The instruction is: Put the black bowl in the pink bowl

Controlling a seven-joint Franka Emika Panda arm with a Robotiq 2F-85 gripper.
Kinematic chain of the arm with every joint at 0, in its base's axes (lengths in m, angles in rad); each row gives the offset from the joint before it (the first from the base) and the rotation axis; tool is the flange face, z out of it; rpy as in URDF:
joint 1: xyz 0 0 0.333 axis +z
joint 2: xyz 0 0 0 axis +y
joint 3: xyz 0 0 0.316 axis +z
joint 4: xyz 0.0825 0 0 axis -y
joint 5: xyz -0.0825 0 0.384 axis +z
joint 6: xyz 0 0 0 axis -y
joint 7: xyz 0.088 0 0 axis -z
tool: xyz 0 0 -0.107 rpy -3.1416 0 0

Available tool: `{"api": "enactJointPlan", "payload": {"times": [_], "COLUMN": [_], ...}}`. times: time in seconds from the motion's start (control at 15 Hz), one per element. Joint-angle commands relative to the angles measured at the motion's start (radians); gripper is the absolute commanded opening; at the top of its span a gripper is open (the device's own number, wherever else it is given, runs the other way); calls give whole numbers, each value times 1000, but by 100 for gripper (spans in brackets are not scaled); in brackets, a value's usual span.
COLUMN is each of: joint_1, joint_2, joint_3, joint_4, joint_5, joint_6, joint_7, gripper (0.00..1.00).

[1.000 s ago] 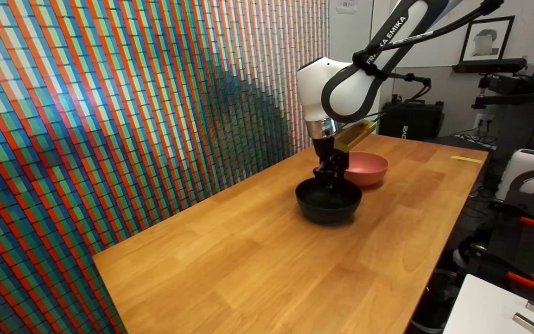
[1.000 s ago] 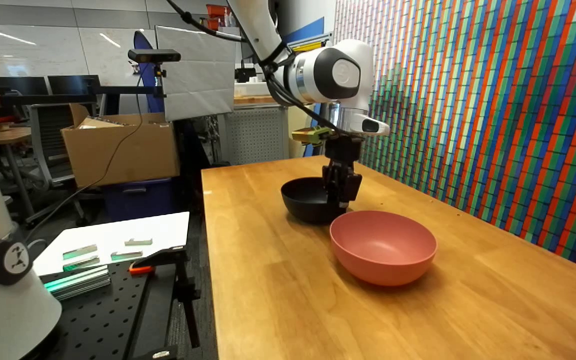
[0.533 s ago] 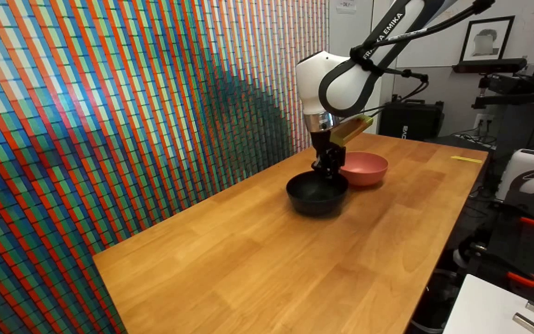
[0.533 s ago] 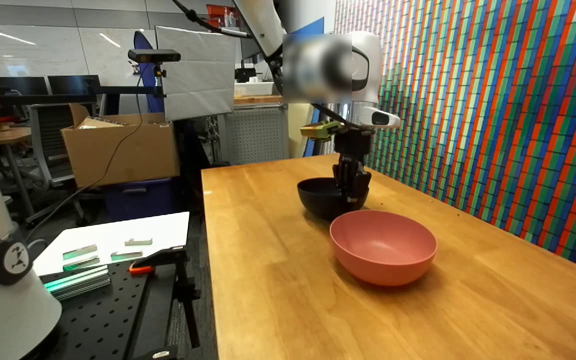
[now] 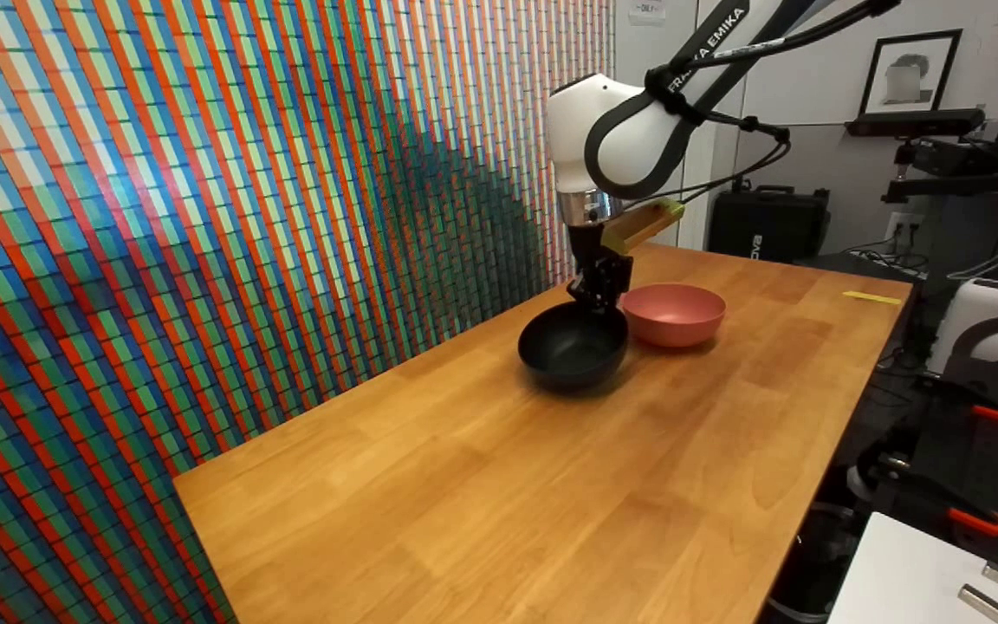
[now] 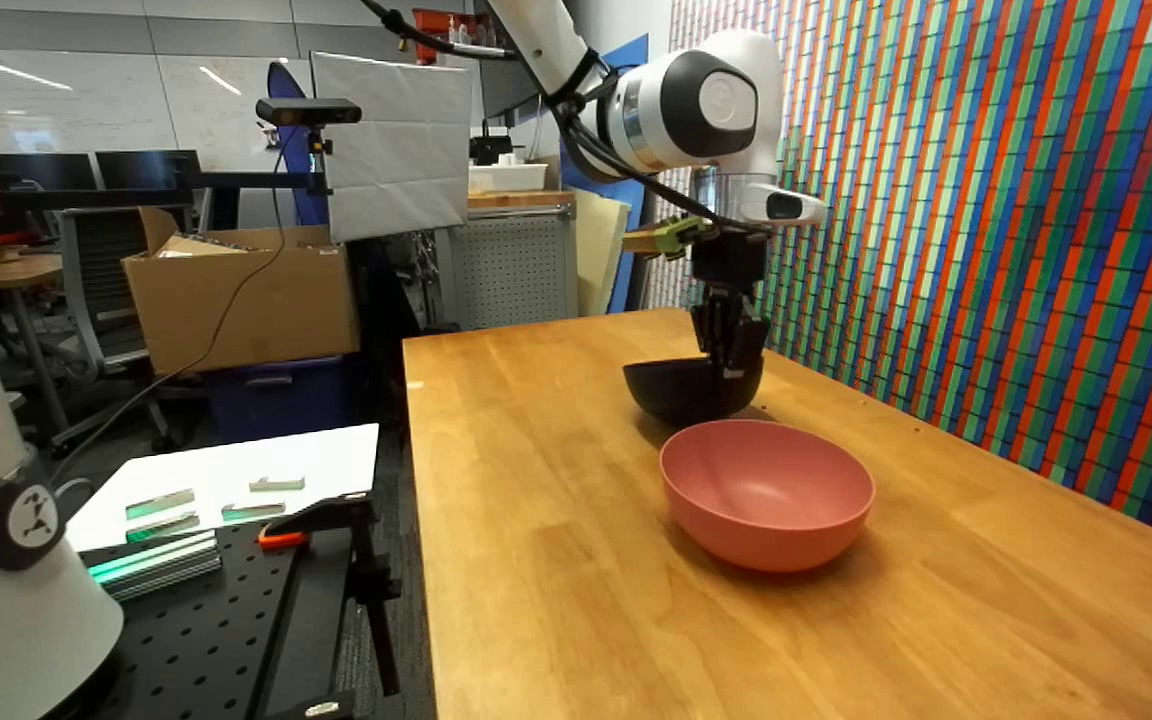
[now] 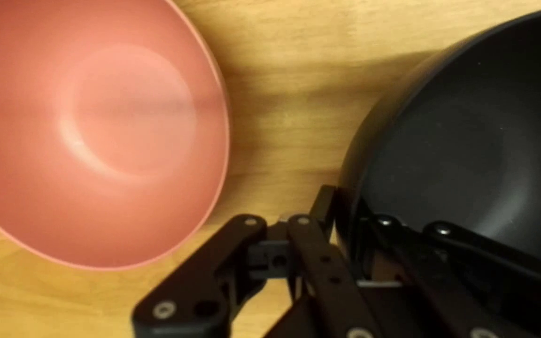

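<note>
The black bowl hangs tilted from my gripper and appears slightly above the wooden table. In the wrist view my gripper is shut on the near rim of the black bowl, one finger outside the wall and one inside. The pink bowl sits upright on the table, with nothing visible in it. In the wrist view the pink bowl lies left of the gripper, with a strip of table between the two bowls. The black bowl is partly behind the gripper in an exterior view.
A colourful tiled wall runs along one long edge of the wooden table. A yellow strip lies near the table's end. A side bench with a white board stands beside the table.
My gripper has risen and moved toward the tiled wall, carrying the black bowl with it. The black bowl has gone from level to tilted. The pink bowl has not moved.
</note>
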Motion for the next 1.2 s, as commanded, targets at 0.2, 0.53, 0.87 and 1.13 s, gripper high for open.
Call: {"api": "enactJointPlan", "payload": {"times": [0.2, 0.53, 0.87, 1.13], "joint_1": [-13, -45, -121, -180], "joint_2": [-60, -142, -250, -331], "joint_3": [-14, -50, -78, -70], "joint_4": [80, 44, -30, -94], "joint_5": [16, 12, 40, 92], "joint_6": [-23, -49, -200, -282], "joint_7": [44, 85, 79, 49], "gripper": [2, 2, 2, 2]}}
